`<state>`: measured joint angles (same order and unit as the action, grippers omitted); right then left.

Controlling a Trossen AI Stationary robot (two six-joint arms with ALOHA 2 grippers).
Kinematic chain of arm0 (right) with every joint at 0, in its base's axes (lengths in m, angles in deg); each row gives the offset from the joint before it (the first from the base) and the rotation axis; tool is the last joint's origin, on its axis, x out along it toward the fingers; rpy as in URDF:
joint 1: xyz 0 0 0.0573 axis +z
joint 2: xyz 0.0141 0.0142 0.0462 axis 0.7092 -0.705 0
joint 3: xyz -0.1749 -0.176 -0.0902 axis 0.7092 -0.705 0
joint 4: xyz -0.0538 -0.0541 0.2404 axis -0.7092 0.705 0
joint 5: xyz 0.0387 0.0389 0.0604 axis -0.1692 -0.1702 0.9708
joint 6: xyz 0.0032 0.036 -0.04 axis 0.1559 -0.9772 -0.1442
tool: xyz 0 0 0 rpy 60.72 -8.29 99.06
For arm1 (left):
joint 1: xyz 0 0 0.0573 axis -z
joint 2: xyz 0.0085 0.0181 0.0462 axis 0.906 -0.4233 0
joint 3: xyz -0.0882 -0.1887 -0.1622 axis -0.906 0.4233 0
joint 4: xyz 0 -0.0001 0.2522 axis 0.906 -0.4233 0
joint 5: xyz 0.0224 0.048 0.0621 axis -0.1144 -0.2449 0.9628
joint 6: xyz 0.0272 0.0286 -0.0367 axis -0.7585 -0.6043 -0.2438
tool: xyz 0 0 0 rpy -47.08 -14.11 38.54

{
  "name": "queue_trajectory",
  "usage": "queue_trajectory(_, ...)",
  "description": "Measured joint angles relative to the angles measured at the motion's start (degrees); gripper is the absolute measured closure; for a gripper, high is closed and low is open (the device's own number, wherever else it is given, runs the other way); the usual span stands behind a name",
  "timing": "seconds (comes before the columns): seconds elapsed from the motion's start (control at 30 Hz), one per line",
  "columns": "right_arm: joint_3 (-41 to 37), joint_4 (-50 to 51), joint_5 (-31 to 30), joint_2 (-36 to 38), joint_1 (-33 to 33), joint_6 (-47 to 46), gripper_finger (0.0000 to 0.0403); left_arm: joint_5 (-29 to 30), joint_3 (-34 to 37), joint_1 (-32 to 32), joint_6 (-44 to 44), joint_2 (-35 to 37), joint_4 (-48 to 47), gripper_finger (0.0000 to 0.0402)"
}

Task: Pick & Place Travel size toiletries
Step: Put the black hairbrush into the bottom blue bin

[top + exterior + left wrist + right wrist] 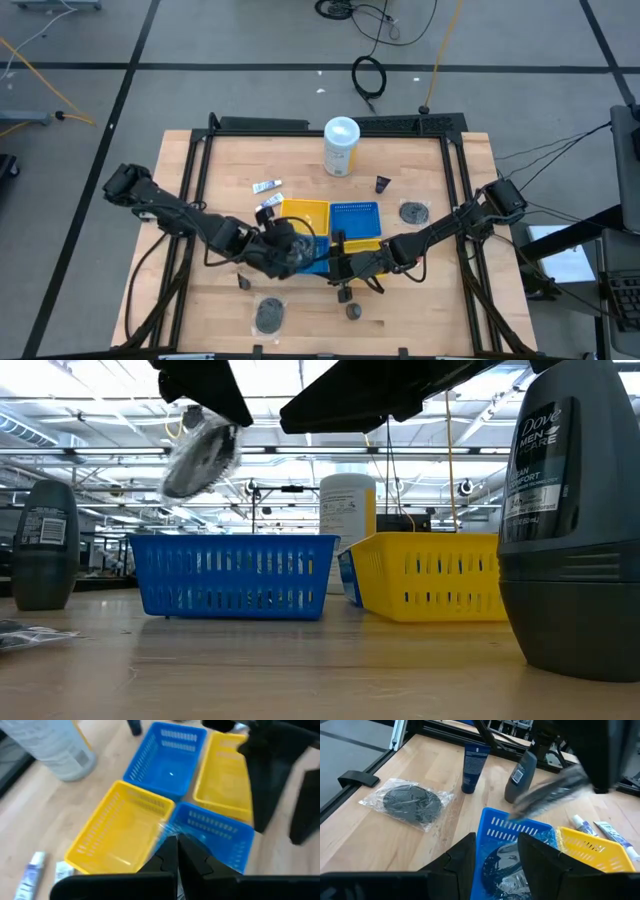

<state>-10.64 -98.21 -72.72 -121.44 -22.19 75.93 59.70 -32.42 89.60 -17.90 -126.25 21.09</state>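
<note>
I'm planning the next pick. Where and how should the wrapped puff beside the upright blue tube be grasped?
Come straight down from above. The puff lies flat on the table, probably too low for fingers to get under from the side. Its crinkled clear wrap spreads out past the dark disc, so pinching a loose wrap corner looks easiest. Otherwise, straddle the disc across its width.

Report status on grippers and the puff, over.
Left gripper shut on mesh puff, raised over the blue tray. Right gripper part open, raised at that tray. One wrapped puff already inside; right gripper crowds the drop.
</note>
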Motion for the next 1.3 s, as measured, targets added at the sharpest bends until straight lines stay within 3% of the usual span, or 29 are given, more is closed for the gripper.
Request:
queue_trajectory(0.3,0.0,6.56,-2.5,4.21,0.0,-0.92,0.0261,4.4,-0.02,-0.17,-1.7,-2.62,2.34,0.0402)
queue_trajectory(0.57,0.01,12.26,-2.91,7.36,0.21,-5.27,0.0261,4.47,0.0,-0.92,-2.39,-6.38,5.03,0.0402)
queue_trajectory(1.13,0.0,13.02,-2.89,7.3,0.37,-5.24,0.0261,-0.1,0.0,-1.86,0.34,-6.32,5.4,0.0401)
queue_trajectory(1.3,0.0,13.05,-2.86,7.3,0.37,-5.07,0.0261,-2.65,0.0,-2.53,1.74,-6.32,5.4,0.038)
